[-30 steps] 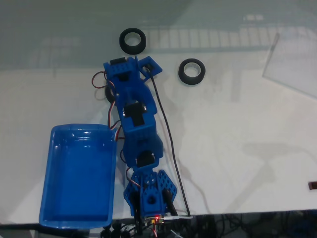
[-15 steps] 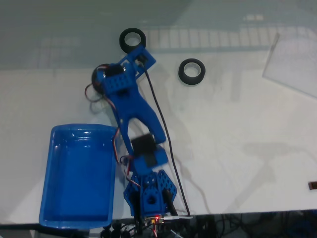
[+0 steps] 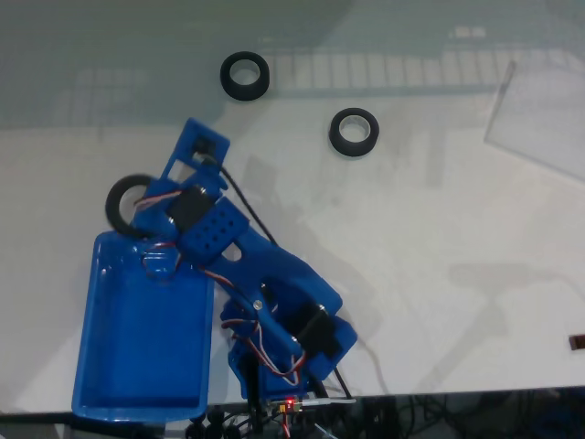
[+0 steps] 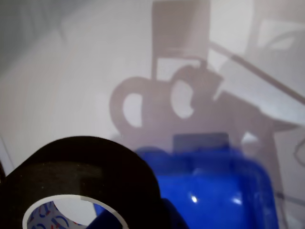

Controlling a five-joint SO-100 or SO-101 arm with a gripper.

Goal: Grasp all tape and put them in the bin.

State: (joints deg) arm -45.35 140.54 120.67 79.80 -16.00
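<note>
White glossy tabletop under me, glare running across the far side of the fixed view and what looks like a clear sheet (image 3: pixel 539 114) off at the right edge. I'm carrying one roll of tape (image 3: pixel 126 203), and my gripper (image 3: pixel 144 218) is clamped on it, the fingers mostly hidden behind my own blue wrist; in the wrist view that same roll (image 4: pixel 81 176) fills the lower left, black with its pale core facing the camera, so it's tilted, not lying flat. The thing that matters for the drop: the roll hangs just past the bin's (image 3: pixel 101 366) far left corner, more over bare table than over the tray, and the bin's long axis runs from that corner back toward my base. In the wrist view the bin's rim (image 4: pixel 224 186) sits just below and to the right of the roll. So my guess is I need to pull the roll in along that long axis until it's properly over the tray floor before I let go, otherwise it could clip the rim and roll off. Two more rolls wait on the table well away from me, one (image 3: pixel 245 76) at the far side and one (image 3: pixel 354 133) to its right. Nothing in the bin yet as far as I can see.
</note>
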